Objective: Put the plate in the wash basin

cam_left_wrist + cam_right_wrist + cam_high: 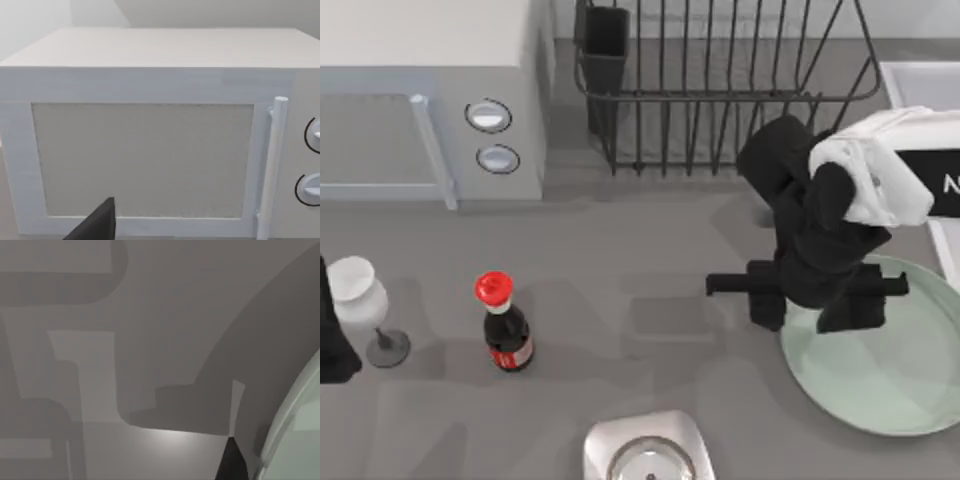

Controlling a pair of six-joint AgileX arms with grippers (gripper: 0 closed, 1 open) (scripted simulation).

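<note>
At the bottom edge of the top view, centre, sits a small rounded-square steel thing (642, 452) with a round middle. Just above and to its left stands a cola bottle (504, 325) with a red cap, and further left a white wine glass (364, 305), beside the left pincer (332, 335) parked at the frame's left edge; whether its fingers are spread or pressed together cannot be told.

In the lower right of the top view lies the plate (890, 375), pale mint-green, flat on the grey bench (650, 260). The right pincer (817, 318) hangs over the plate's upper-left rim, its black body hiding the fingertips from above, so its state cannot be told. The right wrist view gives what the top view hides: a dark fingertip (232, 462) just beside the curved plate (295, 430) edge, with the arm's shadow on the bench (150, 315).

Farther back, upper centre, stands the black wire dish rack (720, 90). The wash basin (925, 85) shows as a pale rim at the upper right edge. The microwave (430, 100) fills the upper left; the left wrist view faces its door (142, 160), handle (272, 165) and two knobs, with a dark finger (97, 225) at the bottom.
</note>
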